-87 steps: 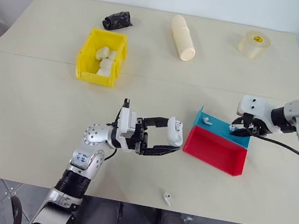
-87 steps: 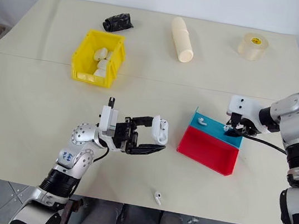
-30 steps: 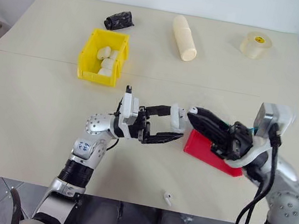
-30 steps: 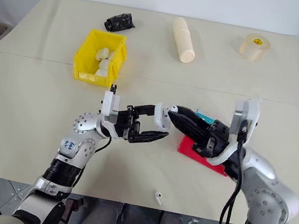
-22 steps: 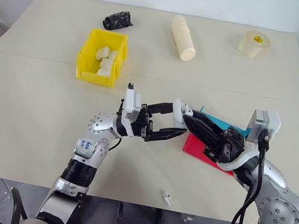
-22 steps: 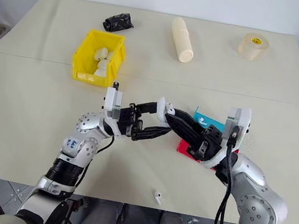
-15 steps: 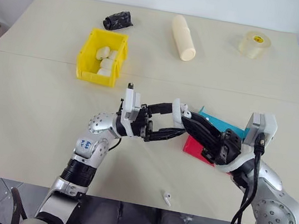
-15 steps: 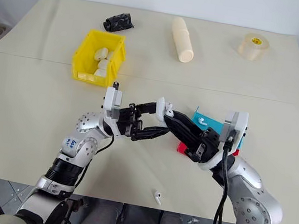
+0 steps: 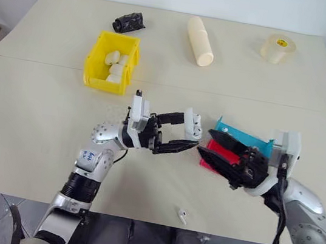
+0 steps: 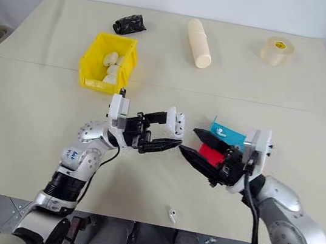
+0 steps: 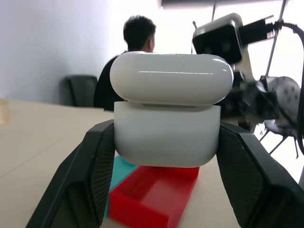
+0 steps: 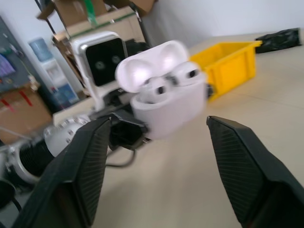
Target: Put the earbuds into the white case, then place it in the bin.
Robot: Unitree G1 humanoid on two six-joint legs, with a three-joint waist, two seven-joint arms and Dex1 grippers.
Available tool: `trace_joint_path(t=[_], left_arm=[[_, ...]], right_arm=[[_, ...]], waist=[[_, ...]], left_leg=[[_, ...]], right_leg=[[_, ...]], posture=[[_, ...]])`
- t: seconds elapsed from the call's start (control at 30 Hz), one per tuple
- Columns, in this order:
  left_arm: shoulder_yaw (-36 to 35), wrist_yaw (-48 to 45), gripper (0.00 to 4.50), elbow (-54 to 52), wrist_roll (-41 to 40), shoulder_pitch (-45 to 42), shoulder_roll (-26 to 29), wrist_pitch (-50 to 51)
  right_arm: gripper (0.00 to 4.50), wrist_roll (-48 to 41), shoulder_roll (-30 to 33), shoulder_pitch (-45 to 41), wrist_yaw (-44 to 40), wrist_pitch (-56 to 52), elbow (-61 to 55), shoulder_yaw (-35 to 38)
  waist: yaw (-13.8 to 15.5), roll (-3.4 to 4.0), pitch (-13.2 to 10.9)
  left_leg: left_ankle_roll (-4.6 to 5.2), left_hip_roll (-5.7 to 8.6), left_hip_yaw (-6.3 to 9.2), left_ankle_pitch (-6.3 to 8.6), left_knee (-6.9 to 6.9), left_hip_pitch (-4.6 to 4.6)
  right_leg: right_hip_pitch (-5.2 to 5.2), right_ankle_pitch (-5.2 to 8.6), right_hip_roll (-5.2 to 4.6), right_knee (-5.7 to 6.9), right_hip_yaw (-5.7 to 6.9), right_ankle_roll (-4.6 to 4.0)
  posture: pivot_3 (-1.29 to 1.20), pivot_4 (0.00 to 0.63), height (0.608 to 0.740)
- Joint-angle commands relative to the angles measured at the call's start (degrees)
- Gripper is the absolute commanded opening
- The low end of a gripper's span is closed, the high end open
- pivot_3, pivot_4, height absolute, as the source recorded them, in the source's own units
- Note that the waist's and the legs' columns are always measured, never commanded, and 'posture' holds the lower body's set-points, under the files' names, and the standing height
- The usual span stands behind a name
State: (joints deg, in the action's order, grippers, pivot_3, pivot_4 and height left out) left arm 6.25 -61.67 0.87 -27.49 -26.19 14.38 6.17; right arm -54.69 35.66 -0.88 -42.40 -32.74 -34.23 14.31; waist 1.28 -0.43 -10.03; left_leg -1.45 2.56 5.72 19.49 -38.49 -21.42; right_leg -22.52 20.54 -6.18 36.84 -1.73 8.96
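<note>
White case [image 12: 167, 102]: lid up, two earbuds [image 12: 185, 74] seated inside, clamped in my left gripper [image 9: 192, 140] above the table, near the red and blue trays.
Right gripper [image 10: 190, 153]: jaws spread wide, empty, beside the case.
Bin: holds several white pieces.
Blue tray [image 10: 239, 136]: one earbud.

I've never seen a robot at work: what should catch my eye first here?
At the table's middle, the left gripper holds the white case with its lid open and earbuds inside. The right gripper faces it, open, in front of a red tray. Behind them, a yellow bin holds more white cases.
</note>
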Motion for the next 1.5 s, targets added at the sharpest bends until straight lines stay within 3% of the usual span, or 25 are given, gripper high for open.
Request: trace_joint_path(t=[0.03,0.17,0.3,0.53,0.7,0.93,1.13,1.27,1.4,1.5], left_arm=[[0.4,-1.33,2.8,-2.31,4.09,-1.16,5.12,-1.18],[4.28,-6.05,2.8,-2.07,10.04,-3.18,12.47,-3.23],[8.36,-8.45,2.8,-3.51,12.52,-5.14,15.79,0.92],[12.91,-5.34,2.8,-7.65,14.3,-7.49,12.91,8.54],[12.88,-3.93,2.8,-8.61,14.32,-7.68,12.03,9.41],[7.74,-2.86,2.8,-9.65,10.64,-4.39,12.78,8.05],[0.04,1.45,2.8,-12.71,4.81,0.76,10.95,9.09],[-7.49,10.88,2.8,-15.98,2.76,6.6,9.5,11.57],[-20.25,29.03,2.8,-19.79,-3.37,13.8,-1.07,10.39],[-23.51,34.01,2.8,-20.84,-1.54,17.56,-3.46,8.32]], right_arm=[[2.85,0.76,5.81,-0.94,-3.81,-0.19,0.17,3.31],[1.63,3.47,11.78,-4.01,-7.56,-0.13,-0.51,0.85],[0.1,5.36,12.19,-10.18,-6.53,-1.87,-1.86,-5.43],[0.04,11.33,7.27,-19.41,-3.07,-5.51,-3.02,-19.52],[0.04,14.41,5.92,-20.97,-1.44,-7.67,-2.13,-23.01],[0.04,16.37,9.64,-10.62,-8.69,-0.2,0.58,-15.67],[0.04,13.14,5.97,-2.11,-12.74,8.52,4.18,-5.94],[0.95,12.52,3.86,-0.43,-12.19,11.83,4.2,-0.97],[2.27,15.42,2.82,1.56,-11.25,16.09,3.31,1.41],[3.27,17.33,1.9,2.74,-10.11,18.45,1.53,0.91]], waist=[[-0.07,0.0,0.0],[-0.04,0.0,0.0],[-0.03,-0.01,-0.01],[0.02,-0.04,-0.02],[0.02,-0.04,-0.03],[0.13,-0.04,-0.02],[0.01,-0.07,-0.04],[-0.3,-0.07,-0.04],[0.09,-0.09,-0.05],[0.23,-0.16,-0.04]], left_leg=[[0.0,-0.01,-0.02,0.0,0.06,0.02],[0.02,-0.04,-0.04,-0.02,0.2,0.08],[0.03,-0.06,-0.04,-0.02,0.21,0.08],[0.02,-0.05,0.02,-0.02,0.21,0.01],[0.02,-0.03,0.02,-0.02,0.22,0.01],[0.03,0.0,0.03,-0.02,0.25,0.0],[0.04,-0.01,0.01,-0.03,0.27,0.01],[0.03,-0.13,-0.05,-0.03,0.27,0.13],[0.02,-0.11,-0.05,-0.03,0.26,0.13],[0.02,-0.08,-0.04,-0.03,0.21,0.12]], right_leg=[[0.0,0.0,0.01,-0.01,-0.02,0.0],[0.01,0.0,0.04,-0.08,-0.04,0.0],[0.04,0.0,0.03,-0.14,-0.03,0.0],[0.0,0.0,0.0,-0.19,0.0,0.0],[-0.02,0.0,-0.01,-0.19,0.0,0.0],[0.0,0.0,-0.04,-0.23,0.03,0.0],[0.0,0.0,-0.05,-0.22,0.02,0.0],[0.03,0.0,0.05,-0.11,-0.05,0.0],[0.02,0.0,0.03,-0.1,-0.09,0.0],[0.04,0.0,-0.01,-0.11,-0.08,0.0]], posture=[[0.0,0.15,0.74],[0.0,0.15,0.74],[0.0,0.15,0.74],[0.0,0.15,0.74],[0.0,0.15,0.74],[0.0,0.15,0.74],[0.0,0.15,0.74],[0.0,0.15,0.74],[0.0,0.15,0.74],[0.0,0.15,0.74]])
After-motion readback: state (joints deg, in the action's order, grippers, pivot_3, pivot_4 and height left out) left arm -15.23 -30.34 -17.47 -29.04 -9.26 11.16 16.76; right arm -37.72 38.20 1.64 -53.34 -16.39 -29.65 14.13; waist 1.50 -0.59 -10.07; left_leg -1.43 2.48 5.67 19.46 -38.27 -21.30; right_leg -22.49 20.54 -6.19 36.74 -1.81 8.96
